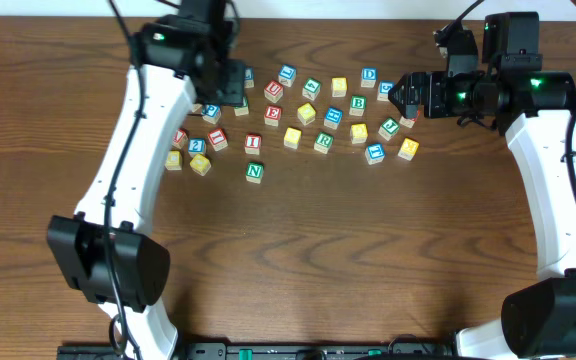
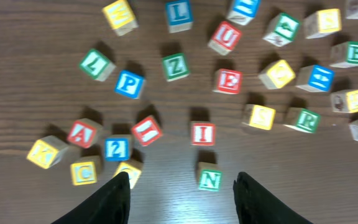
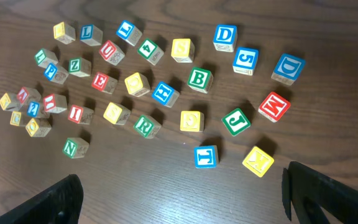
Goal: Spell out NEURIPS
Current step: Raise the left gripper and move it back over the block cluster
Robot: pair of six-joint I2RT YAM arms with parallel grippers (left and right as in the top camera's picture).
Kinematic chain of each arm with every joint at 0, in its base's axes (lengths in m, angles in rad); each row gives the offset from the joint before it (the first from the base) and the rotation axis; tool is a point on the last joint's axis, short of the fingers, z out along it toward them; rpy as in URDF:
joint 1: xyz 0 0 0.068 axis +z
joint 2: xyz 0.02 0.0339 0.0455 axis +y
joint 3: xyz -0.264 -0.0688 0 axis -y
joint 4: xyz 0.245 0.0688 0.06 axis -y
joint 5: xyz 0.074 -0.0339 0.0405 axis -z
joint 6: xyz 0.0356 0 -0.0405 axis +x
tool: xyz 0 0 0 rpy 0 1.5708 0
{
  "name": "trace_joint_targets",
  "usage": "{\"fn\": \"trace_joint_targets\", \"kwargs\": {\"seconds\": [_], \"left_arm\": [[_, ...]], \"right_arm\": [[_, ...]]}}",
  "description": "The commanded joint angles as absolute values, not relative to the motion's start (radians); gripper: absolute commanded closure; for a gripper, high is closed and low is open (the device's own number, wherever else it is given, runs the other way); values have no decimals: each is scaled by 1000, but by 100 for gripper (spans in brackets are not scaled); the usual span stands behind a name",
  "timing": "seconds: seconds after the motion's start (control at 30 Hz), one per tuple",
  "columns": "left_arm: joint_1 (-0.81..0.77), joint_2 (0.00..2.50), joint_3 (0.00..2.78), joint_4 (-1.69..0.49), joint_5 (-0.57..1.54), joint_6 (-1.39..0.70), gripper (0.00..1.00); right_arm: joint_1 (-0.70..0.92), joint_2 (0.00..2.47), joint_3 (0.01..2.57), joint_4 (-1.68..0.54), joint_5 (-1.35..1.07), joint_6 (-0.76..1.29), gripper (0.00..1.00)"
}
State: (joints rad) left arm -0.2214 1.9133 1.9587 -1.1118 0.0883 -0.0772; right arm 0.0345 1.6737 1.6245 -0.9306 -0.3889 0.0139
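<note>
The green N cube stands alone in front of the scattered cubes. Behind it are the red I, red E, red U, green R and the yellow-faced S cube. The blue P lies further left. My left gripper is open and empty above the cluster's left part, with N between its fingers' line. My right gripper is open and empty above the cluster's right edge.
Other lettered cubes lie around: A, Z, L, B, D, M, J, T, yellow K. The brown wooden table extends toward the front.
</note>
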Motion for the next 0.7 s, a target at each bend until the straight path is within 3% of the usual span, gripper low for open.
{"fn": "trace_joint_targets", "kwargs": {"seconds": [0.0, 0.67], "left_arm": [[-200, 1925, 1975, -1116, 123, -17, 47], [-202, 2069, 1966, -1107, 123, -11, 47]], "right_arm": [[28, 1674, 1641, -932, -392, 2, 1], [28, 1674, 1641, -932, -392, 2, 1]]}}
